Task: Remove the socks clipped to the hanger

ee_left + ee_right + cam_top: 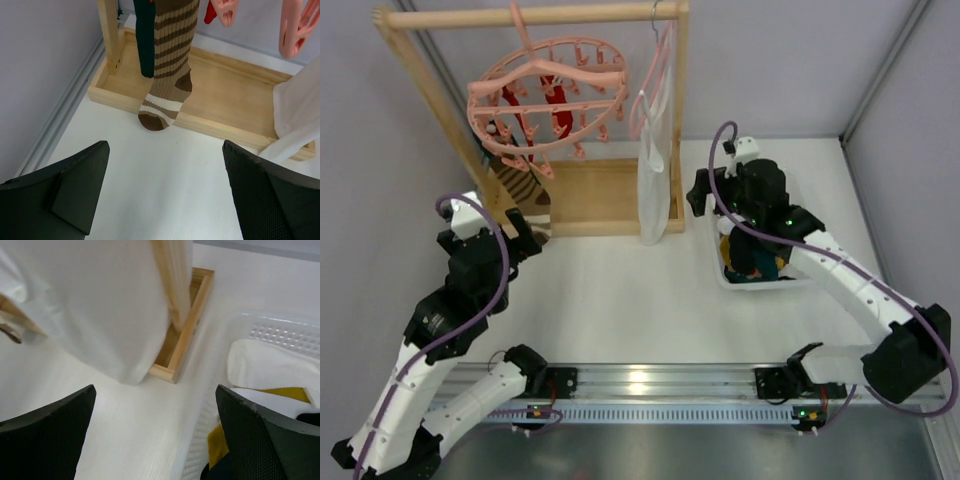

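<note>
Left wrist view: brown striped sock (170,60) hangs vertically, dead ahead of the left gripper (165,147), jaws apart; this arm is nearer.

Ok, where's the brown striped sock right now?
Left wrist view: the brown striped sock hangs ahead of the left gripper, toe at the wooden frame's base.

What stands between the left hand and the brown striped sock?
Nothing visible. In the left wrist view, only white table lies between the open left hand and the brown striped sock, whose toe hangs at the front edge of the wooden base.
</note>
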Tool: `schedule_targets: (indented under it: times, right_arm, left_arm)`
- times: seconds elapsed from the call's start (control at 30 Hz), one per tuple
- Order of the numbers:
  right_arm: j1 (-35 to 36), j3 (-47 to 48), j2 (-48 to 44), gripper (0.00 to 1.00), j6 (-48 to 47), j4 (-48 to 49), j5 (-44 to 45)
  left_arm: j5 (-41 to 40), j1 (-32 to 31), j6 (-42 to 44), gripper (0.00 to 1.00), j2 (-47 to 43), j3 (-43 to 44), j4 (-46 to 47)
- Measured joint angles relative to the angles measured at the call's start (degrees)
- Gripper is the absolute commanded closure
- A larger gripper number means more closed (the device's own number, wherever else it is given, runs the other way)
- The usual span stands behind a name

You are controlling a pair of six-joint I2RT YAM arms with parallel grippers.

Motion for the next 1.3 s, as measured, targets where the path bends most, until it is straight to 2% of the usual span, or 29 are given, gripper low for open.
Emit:
schedule_targets:
  times: [0.17,0.3,0.5,0.63,0.77,0.9,1.03,1.3]
  right_arm:
    - [2.0,-8.0,-7.5,0.01,1.5,6.1,-7.1]
    - [2.0,-15.1,-11.6,0.00,2.9,11.1,-12.3]
    - [2.0,-23.1,-17.7,0.01,3.3,16.6,-16.7]
    - [2.0,-25.9,-20.9,0.01,1.8,19.5,-18.0]
    - [1.5,-27.5,-22.4,0.01,-0.2,20.5,-20.4]
    - [0.9,-27.5,-22.4,0.01,-1.5,20.7,-24.1]
    - [0.8,-27.5,-22.4,0.00,-1.4,21.4,-28.2]
    - [0.8,-27.5,-22.1,0.01,-1.2,23.7,-33.2]
  left_arm:
    - [0.9,0.0,2.3,0.02,0.6,-6.5,5.4]
    - [5.8,2.0,6.2,0.02,2.3,-12.1,11.0]
    - [24.7,19.9,8.6,0.02,10.1,-16.0,17.6]
    - [31.6,29.0,9.0,0.02,18.3,-16.1,20.7]
    - [33.4,32.6,12.6,0.02,23.5,-16.3,26.2]
    - [36.0,33.0,18.1,0.02,28.0,-18.6,36.0]
    - [39.7,34.5,23.5,0.02,29.8,-22.2,41.7]
    - [48.1,46.4,27.3,0.02,27.8,-26.0,48.4]
